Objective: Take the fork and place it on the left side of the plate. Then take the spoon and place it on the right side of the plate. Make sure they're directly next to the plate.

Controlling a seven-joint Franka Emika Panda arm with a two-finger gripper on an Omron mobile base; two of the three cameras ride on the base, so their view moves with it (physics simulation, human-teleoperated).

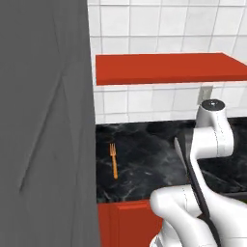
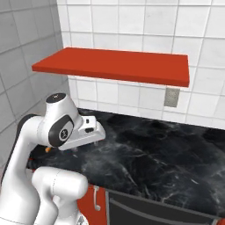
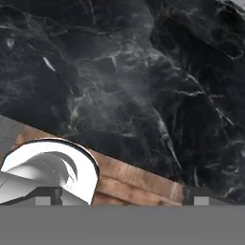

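Fingers' opening cannot be told; left base view shows fork (image 1: 114,161) on counter (image 1: 144,159).

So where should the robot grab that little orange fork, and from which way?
Probably by the middle of its thin handle, coming straight down from above. The fork lies flat on the black marble counter, tines toward the tiled wall, so nothing can slip under it. The fingers would best close across the narrow handle, one on each long side. Nothing lies close around it.
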